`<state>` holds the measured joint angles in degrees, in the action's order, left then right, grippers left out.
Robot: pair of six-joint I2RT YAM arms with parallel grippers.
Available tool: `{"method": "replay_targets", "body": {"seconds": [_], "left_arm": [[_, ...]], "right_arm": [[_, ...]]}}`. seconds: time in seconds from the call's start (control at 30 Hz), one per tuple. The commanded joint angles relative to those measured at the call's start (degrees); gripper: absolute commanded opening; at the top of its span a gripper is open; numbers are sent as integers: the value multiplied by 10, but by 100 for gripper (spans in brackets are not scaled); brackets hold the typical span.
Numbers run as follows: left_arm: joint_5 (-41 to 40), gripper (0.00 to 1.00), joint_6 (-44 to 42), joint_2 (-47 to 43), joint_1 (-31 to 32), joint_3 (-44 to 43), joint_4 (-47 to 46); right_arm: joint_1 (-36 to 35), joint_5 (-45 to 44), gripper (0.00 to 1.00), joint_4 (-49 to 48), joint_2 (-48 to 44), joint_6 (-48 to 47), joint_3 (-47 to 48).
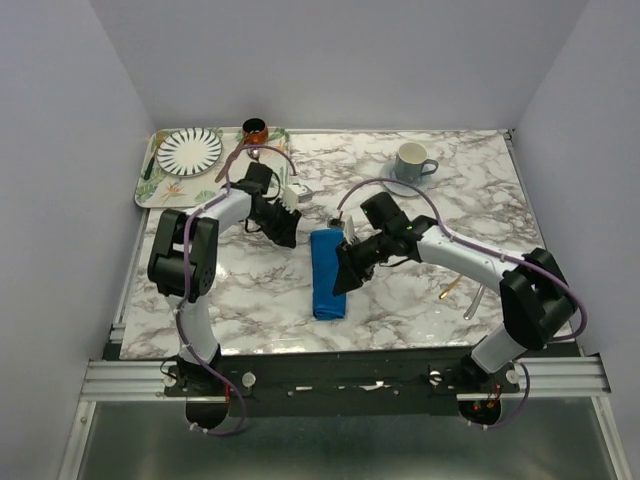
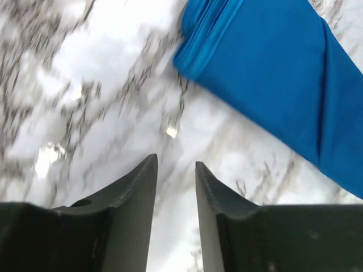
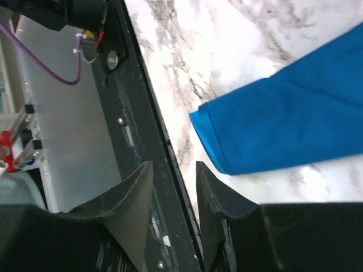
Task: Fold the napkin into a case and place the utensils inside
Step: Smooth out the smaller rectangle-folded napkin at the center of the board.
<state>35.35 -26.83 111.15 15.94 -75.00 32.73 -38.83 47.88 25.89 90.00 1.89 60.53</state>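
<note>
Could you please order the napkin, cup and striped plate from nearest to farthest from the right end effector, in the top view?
1. The napkin, centre, just beside the right end effector.
2. The cup, back right.
3. The striped plate, back left.

The narrow, folded royal-blue cloth case (image 1: 324,290) is being partly covered along its right side by the black right pincer (image 1: 345,270); in both wrist views it is being cut off by picture edges. The white marble tabletop (image 2: 74,73) is being blurred in the left wrist view.
</note>
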Motion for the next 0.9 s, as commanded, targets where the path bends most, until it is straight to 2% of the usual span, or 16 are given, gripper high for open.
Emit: {"method": "replay_targets", "body": {"seconds": [0.0,0.27,0.4,0.53,0.73,0.83,0.87], "left_arm": [[66,49,56,-97,-48,58,-7],[81,57,99,-202,-65,128,-22],[80,58,108,-225,-69,161,-35],[82,59,130,-238,-77,187,-61],[90,64,143,-274,-79,207,-86],[72,71,129,-312,-79,198,-86],[61,74,122,-335,-77,194,-87]], "right_arm": [[-38,46,44,-55,54,47,14],[-46,65,44,-58,174,65,49],[-47,66,44,-35,244,60,71],[-47,44,45,-20,275,51,82],[-45,49,51,-8,237,37,88],[-44,34,60,6,154,13,85],[-42,23,66,13,102,6,81]]}}
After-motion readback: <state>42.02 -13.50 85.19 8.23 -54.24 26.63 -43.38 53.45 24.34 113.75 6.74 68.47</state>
